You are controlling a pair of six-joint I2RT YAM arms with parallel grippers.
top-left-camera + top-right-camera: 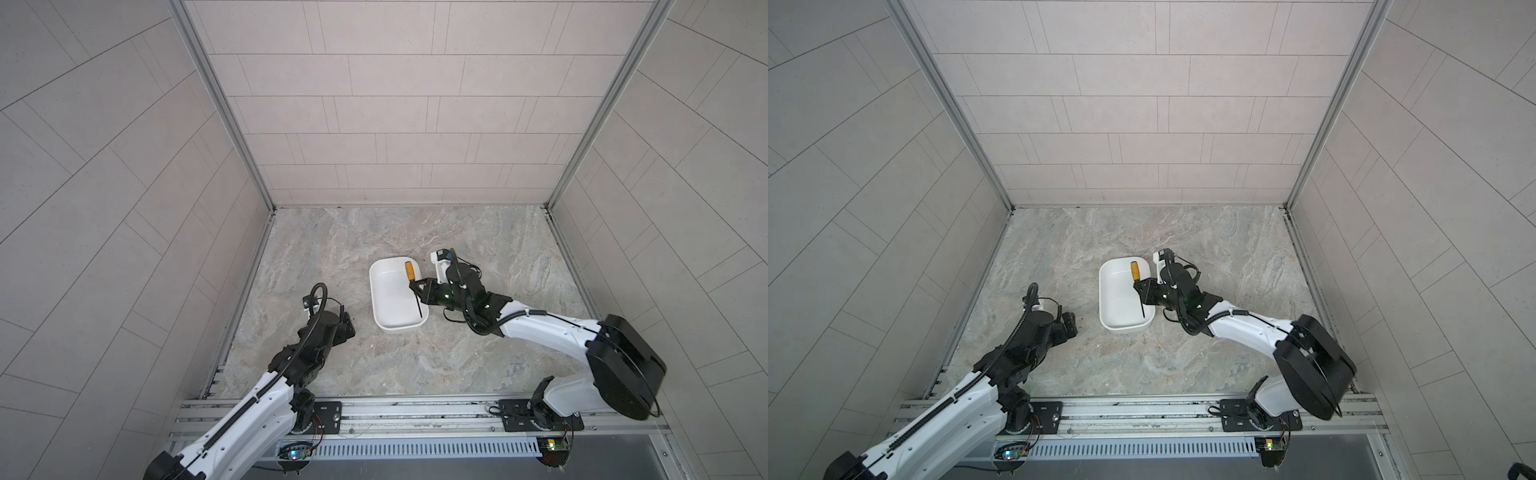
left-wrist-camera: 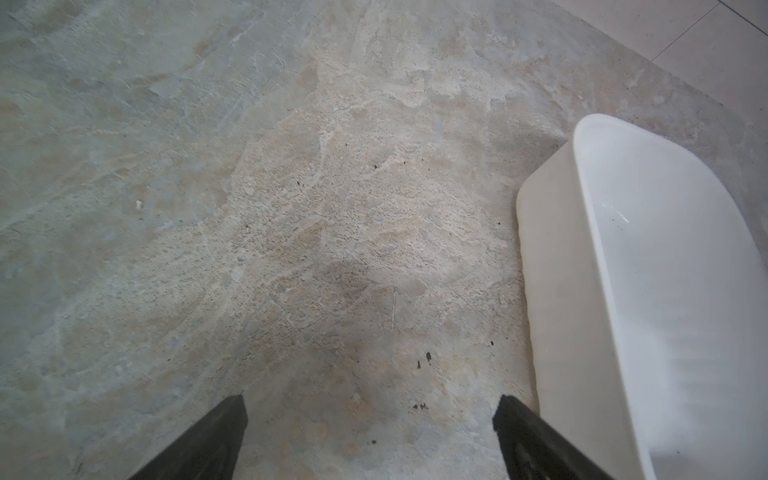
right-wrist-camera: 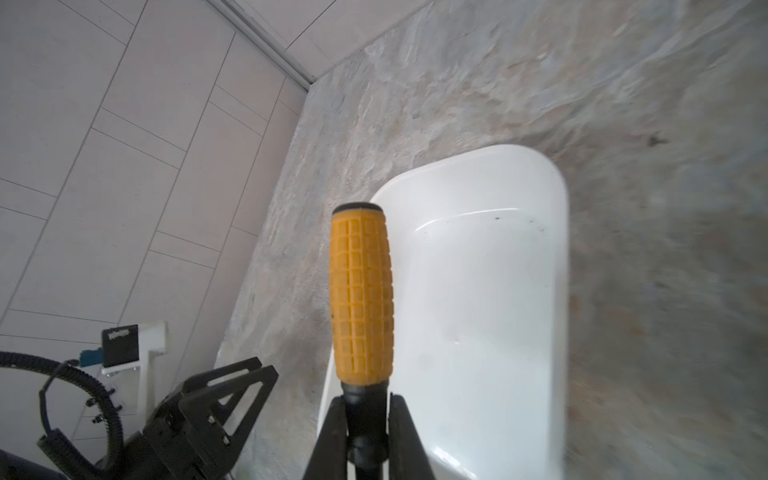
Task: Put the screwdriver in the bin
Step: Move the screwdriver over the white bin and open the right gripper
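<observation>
The right jaws were clamped on the black collar of the screwdriver [image 1: 410, 271], with the yellow handle pointing toward the top of the frame and the thin shaft toward the bottom in both top views. The tool hung over the right-hand long side of the bin [image 1: 390, 301], near mid-frame. In the right wrist view the handle [image 3: 360, 291] overlapped the rim line of the bin [image 3: 478, 311], so it was probably not fully over the inside.

The step in hand looked like the release. To do it well, the tool should first shift slightly toward the left of the frame, stay parallel to the bin's long walls, and come down low before the jaws part. Dropped from there, the handle could strike the rim and roll onto the table [image 1: 415, 365].

The left jaws stood wide apart and empty over bare table, beside the bin [image 2: 665, 270].
</observation>
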